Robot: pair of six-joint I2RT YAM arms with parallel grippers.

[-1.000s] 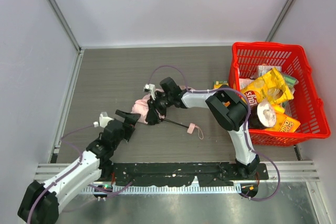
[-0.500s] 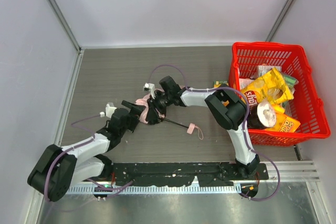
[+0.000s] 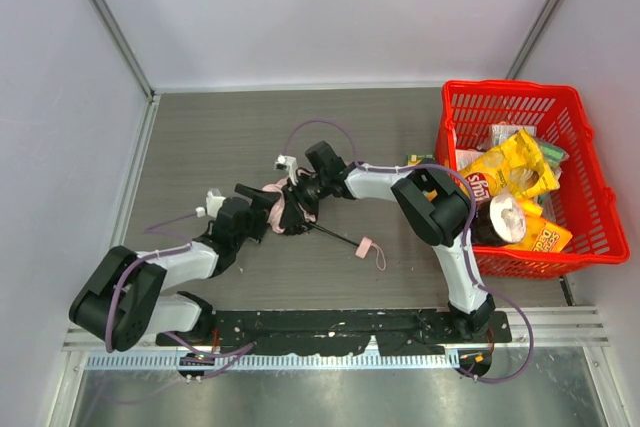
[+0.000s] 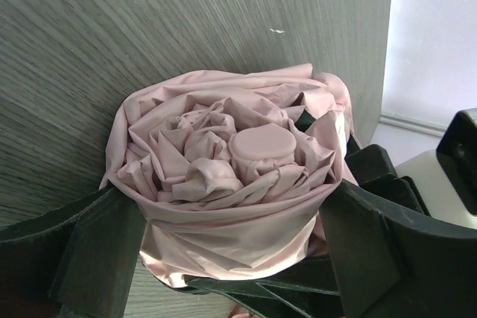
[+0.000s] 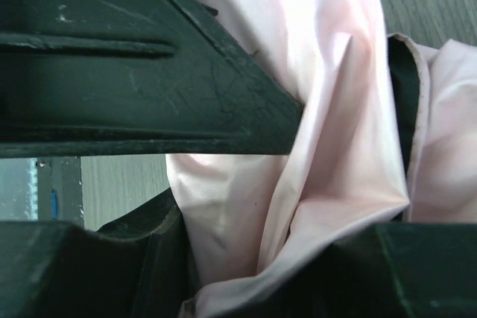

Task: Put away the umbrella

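Note:
The pale pink umbrella (image 3: 272, 195) lies folded in the middle of the table. Its dark shaft (image 3: 335, 236) runs down to the right and ends at the pink strap (image 3: 366, 245). My right gripper (image 3: 292, 209) is shut on the umbrella's fabric (image 5: 328, 109), which fills the gap between its fingers (image 5: 238, 184). My left gripper (image 3: 258, 209) is open at the umbrella's left end. In the left wrist view (image 4: 231, 210) the bunched fabric end (image 4: 231, 154) sits between both fingers and touches them.
A red basket (image 3: 510, 87) stands at the right edge, holding yellow snack bags (image 3: 510, 172) and other packets. Grey walls enclose the table on the left, back and right. The right arm's forearm stretches across the middle towards the umbrella.
My left arm has swung in from the lower left, and its open jaws now straddle the umbrella's left end. The right gripper has kept its hold and barely moved.

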